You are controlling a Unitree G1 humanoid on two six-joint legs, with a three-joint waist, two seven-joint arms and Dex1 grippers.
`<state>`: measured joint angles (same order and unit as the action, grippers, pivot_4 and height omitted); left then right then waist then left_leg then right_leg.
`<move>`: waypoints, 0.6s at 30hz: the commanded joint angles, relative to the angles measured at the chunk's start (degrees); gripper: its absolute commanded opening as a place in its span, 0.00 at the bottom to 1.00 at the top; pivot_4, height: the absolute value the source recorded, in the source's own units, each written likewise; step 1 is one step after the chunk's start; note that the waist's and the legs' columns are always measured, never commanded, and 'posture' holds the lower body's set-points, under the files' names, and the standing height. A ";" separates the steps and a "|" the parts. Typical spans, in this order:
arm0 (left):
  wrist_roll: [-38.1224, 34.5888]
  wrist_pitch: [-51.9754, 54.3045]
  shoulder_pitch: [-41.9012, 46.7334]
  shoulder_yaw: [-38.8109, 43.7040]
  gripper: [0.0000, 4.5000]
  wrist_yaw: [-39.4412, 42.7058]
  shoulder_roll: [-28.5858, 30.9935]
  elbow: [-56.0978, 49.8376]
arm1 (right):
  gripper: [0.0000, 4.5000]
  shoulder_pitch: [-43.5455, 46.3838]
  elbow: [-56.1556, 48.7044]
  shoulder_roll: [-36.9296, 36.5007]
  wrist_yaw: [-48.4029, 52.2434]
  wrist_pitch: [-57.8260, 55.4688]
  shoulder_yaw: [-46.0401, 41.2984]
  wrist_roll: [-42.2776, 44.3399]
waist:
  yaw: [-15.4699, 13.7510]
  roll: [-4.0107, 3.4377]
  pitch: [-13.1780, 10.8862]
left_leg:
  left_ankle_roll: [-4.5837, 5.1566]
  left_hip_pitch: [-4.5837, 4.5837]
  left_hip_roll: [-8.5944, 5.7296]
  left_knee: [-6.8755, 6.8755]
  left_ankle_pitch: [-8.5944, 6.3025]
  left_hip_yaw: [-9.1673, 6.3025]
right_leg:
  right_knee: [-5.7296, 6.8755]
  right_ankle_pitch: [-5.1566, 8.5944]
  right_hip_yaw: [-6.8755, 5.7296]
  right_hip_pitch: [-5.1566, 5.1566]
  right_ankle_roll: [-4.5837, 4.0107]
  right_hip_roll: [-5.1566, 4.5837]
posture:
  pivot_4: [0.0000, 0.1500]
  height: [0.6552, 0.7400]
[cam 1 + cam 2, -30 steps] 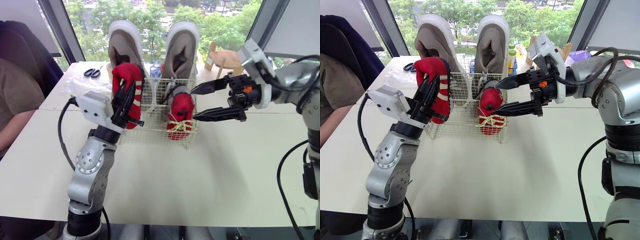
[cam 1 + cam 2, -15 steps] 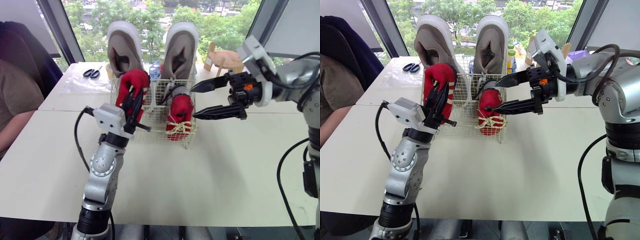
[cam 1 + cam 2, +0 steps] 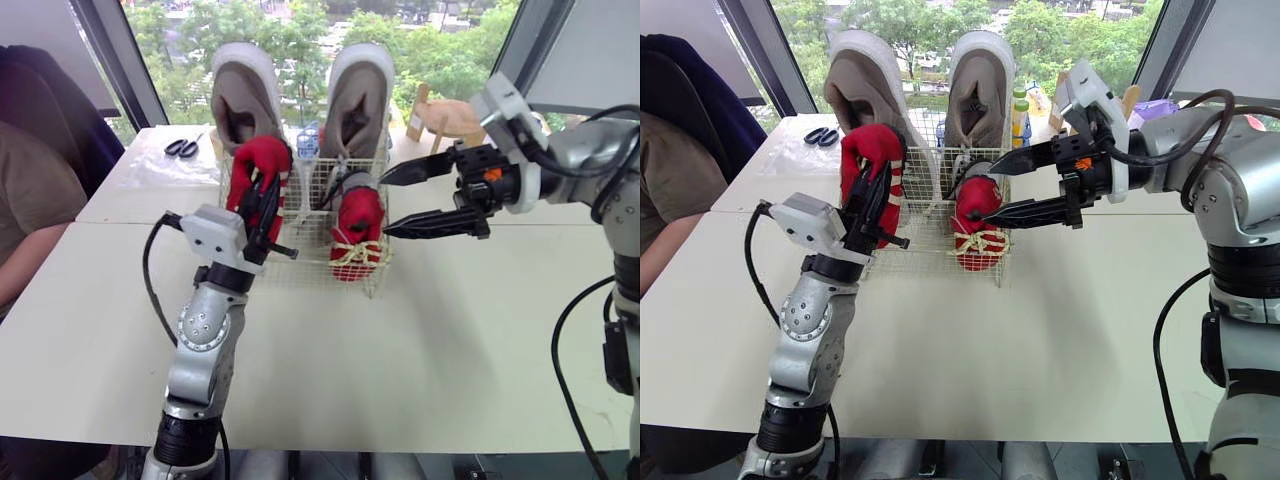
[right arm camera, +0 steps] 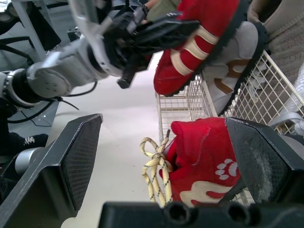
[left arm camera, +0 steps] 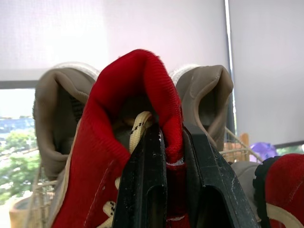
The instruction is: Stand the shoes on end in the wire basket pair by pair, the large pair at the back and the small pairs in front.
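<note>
Gripping the opening rim of a small red sneaker [image 5: 124, 102], your left gripper [image 5: 172, 137] has its jaws pinched shut on the fabric, one inside and one outside. Just beyond those jaws stand the large tan sneakers [image 3: 240, 95], on end at the back of the wire basket [image 3: 300, 268]. The held sneaker hangs upright at the basket's front; I cannot tell whether it rests on the bottom yet.

Your right gripper [image 3: 386, 207] is spread wide and holds nothing. Between its jaws stands the second red sneaker [image 4: 204, 156], already on end in front, its yellow laces tied.

By my judgement, the large pair, the small grey pair and one small red shoe are placed, and the held one remains to be released. A white paw print and a logo mark show on the standing red sneaker, with no readable writing.
</note>
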<state>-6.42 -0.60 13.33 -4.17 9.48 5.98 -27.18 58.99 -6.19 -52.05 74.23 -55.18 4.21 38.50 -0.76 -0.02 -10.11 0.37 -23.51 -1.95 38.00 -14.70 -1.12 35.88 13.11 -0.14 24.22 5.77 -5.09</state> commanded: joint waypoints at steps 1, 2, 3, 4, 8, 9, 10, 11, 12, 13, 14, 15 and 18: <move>3.86 0.47 0.12 -1.99 0.00 -1.82 -0.58 -4.93 | 1.00 1.89 -0.03 0.22 0.36 0.77 -0.44 -0.04 | -0.15 0.06 -0.03 | 0.00 -0.01 -0.01 0.00 0.00 0.00 | -0.01 0.00 0.00 0.00 -0.01 -0.02 | 1.00 1.00; 5.03 0.14 0.31 -2.33 0.00 -2.09 -0.55 -4.80 | 1.00 2.02 0.11 0.33 0.44 0.72 -0.36 -0.05 | -0.17 0.11 -0.06 | 0.00 -0.02 -0.03 0.01 0.00 -0.01 | -0.02 0.01 0.00 0.00 -0.01 -0.04 | 1.00 1.00; 6.34 -0.59 0.66 -2.72 0.00 -2.12 -0.29 -4.37 | 1.00 2.13 0.28 0.43 0.57 0.71 -0.29 -0.07 | -0.13 0.12 -0.07 | 0.00 -0.03 -0.03 0.02 0.00 -0.01 | -0.03 0.01 -0.01 0.00 -0.01 -0.04 | 1.00 1.00; 7.69 -1.65 1.22 -2.74 0.00 -2.48 -0.11 -3.68 | 1.00 2.27 0.43 0.56 0.68 0.71 -0.17 -0.15 | -0.09 0.12 -0.07 | 0.00 -0.03 -0.03 0.02 0.00 0.00 | -0.06 0.00 0.00 -0.01 -0.02 -0.04 | 1.00 1.00; 9.98 -5.84 2.55 -3.20 0.00 -2.74 0.13 1.55 | 1.00 3.09 1.39 0.53 1.44 1.03 0.65 -0.89 | -0.08 0.12 -0.07 | 0.00 -0.04 -0.03 0.02 0.00 -0.01 | -0.11 0.00 -0.01 0.00 -0.02 -0.04 | 1.00 1.00; 9.25 -6.37 2.02 -2.79 0.00 -3.41 -0.78 2.82 | 1.00 3.20 1.55 0.36 1.60 1.10 0.72 -0.96 | -0.08 0.12 -0.07 | 0.00 -0.06 -0.03 0.02 0.00 -0.01 | -0.13 0.00 -0.01 0.00 -0.02 -0.05 | 1.00 1.00; 8.57 -6.65 1.65 -2.48 0.00 -3.73 -1.49 3.64 | 1.00 3.27 1.66 0.26 1.74 1.15 0.77 -1.02 | -0.08 0.12 -0.07 | 0.00 -0.06 -0.03 0.01 0.00 0.00 | -0.15 0.00 -0.01 0.00 -0.02 -0.06 | 1.00 1.00; 8.98 -8.04 0.60 -2.33 0.00 -3.98 -1.54 5.52 | 1.00 3.41 1.72 0.13 1.86 0.99 0.64 -0.94 | -0.08 0.12 -0.07 | 0.02 -0.08 -0.03 0.01 -0.01 -0.01 | -0.18 0.00 -0.01 0.00 -0.02 -0.06 | 1.00 1.00; 9.53 -9.89 -0.46 -1.92 0.00 -4.56 -1.67 7.86 | 1.00 3.47 1.68 0.10 1.93 0.79 0.49 -0.89 | -0.04 0.12 -0.07 | 0.03 -0.09 -0.03 0.01 -0.02 -0.01 | -0.21 0.00 -0.01 0.00 -0.01 -0.08 | 1.00 1.00; 9.74 -11.47 -1.38 -1.69 0.00 -4.70 -1.68 10.41 | 1.00 3.41 1.59 0.11 1.93 0.73 0.44 -0.97 | 0.00 0.12 -0.07 | 0.04 -0.09 -0.03 0.01 -0.03 0.00 | -0.23 0.00 -0.01 0.00 -0.01 -0.10 | 1.00 1.00; 9.76 -12.70 -2.15 -1.29 0.00 -5.11 -1.91 12.36 | 1.00 3.27 1.44 0.07 1.90 0.75 0.43 -1.10 | -0.01 0.11 -0.07 | 0.05 -0.09 -0.03 0.00 -0.03 0.00 | -0.24 0.00 -0.01 0.00 -0.01 -0.19 | 1.00 1.00; 9.64 -13.54 -2.47 -1.04 0.00 -5.40 -2.10 13.54 | 1.00 3.16 1.34 0.06 1.87 0.81 0.45 -1.21 | -0.01 0.11 -0.07 | 0.05 -0.09 -0.03 -0.01 -0.03 0.00 | -0.23 0.00 -0.01 0.00 -0.01 -0.20 | 1.00 1.00; 5.35 -13.58 -4.54 -0.10 0.00 -5.25 -3.98 14.83 | 1.00 2.98 1.29 -0.21 1.94 0.73 0.19 -1.16 | 0.03 0.09 -0.05 | 0.05 -0.08 -0.03 -0.02 -0.03 0.00 | -0.23 0.00 -0.02 0.00 -0.02 -0.25 | 1.00 1.00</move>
<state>1.60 -14.70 10.65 -6.98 5.12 2.44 -13.92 60.78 -4.17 -51.12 75.84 -54.67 5.88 37.22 -0.73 0.07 -10.16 0.42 -23.59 -1.98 37.98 -14.74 -1.11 35.65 13.11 -0.15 24.22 5.76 -5.35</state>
